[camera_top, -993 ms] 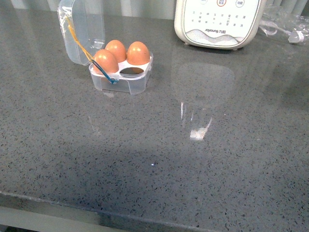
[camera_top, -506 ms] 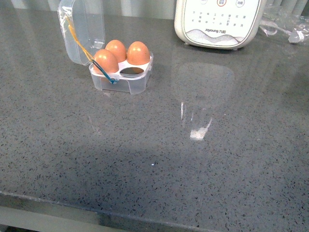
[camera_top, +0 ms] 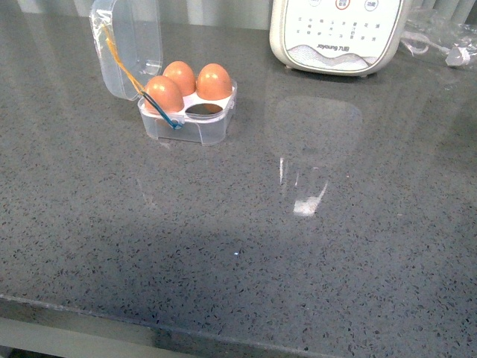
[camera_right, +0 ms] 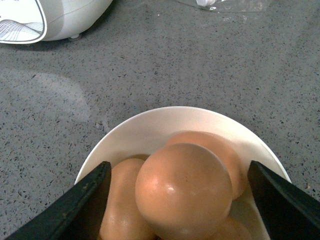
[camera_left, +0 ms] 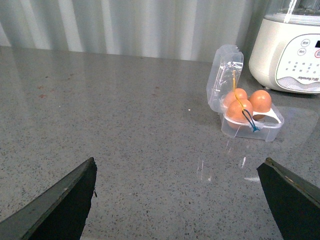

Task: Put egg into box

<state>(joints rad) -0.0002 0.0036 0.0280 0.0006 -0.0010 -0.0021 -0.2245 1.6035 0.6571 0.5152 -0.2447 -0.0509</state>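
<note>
The clear egg box [camera_top: 190, 119] stands on the grey counter with its domed lid [camera_top: 123, 45] hinged open; it also shows in the left wrist view [camera_left: 250, 112]. Three orange-brown eggs [camera_top: 212, 80] sit in it and the near right slot [camera_top: 203, 110] is bare. In the right wrist view several eggs lie in a white bowl [camera_right: 145, 127]; the top egg [camera_right: 184, 190] sits between the open fingers of my right gripper [camera_right: 182, 192], close above it. My left gripper [camera_left: 180, 200] is open and empty over bare counter, well short of the box. Neither arm shows in the front view.
A large white appliance with buttons [camera_top: 339, 33] stands at the back right of the counter, also in the left wrist view [camera_left: 292, 55]. Clear plastic wrapping [camera_top: 443, 37] lies beside it. The counter's front edge [camera_top: 149, 324] runs along the bottom of the front view.
</note>
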